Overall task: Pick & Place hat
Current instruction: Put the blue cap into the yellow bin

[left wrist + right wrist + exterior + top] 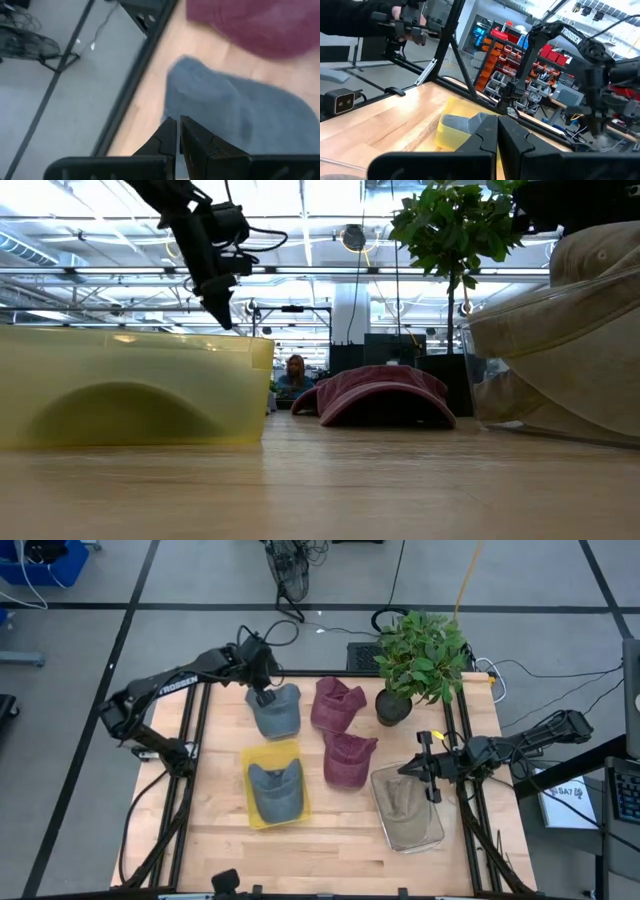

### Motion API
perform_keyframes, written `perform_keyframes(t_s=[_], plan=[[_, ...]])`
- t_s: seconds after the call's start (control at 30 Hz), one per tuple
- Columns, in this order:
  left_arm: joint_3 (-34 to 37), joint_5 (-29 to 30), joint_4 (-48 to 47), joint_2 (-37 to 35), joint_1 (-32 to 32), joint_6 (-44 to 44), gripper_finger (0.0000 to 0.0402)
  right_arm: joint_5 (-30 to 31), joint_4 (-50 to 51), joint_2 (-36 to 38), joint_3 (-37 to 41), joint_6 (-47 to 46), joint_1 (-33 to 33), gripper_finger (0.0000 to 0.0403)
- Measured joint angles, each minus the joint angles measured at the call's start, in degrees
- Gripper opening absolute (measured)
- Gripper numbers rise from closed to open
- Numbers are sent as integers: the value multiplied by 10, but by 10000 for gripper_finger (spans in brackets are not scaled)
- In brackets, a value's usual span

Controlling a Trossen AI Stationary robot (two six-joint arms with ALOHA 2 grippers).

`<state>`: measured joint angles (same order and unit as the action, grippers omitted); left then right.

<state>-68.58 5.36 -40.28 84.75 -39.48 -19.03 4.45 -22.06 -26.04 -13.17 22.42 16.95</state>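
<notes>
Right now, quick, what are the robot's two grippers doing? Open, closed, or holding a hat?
Left gripper: closed, empty, above the loose blue hat at the table's back.
Right gripper: closed, empty, over the clear bin with the tan hat.

Bare wood along the table (340,840) front, potted plant (420,660) crowding back corner

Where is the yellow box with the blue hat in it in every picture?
High view: yellow box at the table's middle, toward the left arm's side.
Low view: yellow box fills the left foreground.
Left wrist view: not in it.
Right wrist view: yellow box behind the right end effector.
Shared landmark: the blue hat inside it.
</notes>
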Motion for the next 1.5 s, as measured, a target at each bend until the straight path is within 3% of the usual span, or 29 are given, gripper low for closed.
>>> perform_keyframes(t_s=[0.4,0.57,0.83,1.07,1.3,1.5], plan=[[0,7,10,16,-1,-30,30,0,0,0,0,55,0,0],[0,64,3,16,18,-21,30,0,-8,0,0,70,0,0],[-1,79,-22,54,-10,-82,30,2,-21,0,0,70,0,0],[-3,-41,-31,107,-47,-102,30,2,-13,-3,0,68,0,0],[-3,-34,-15,95,-15,-110,30,-64,15,-15,0,73,6,0],[-4,-33,47,82,6,-143,30,-56,3,-16,0,71,4,0]])
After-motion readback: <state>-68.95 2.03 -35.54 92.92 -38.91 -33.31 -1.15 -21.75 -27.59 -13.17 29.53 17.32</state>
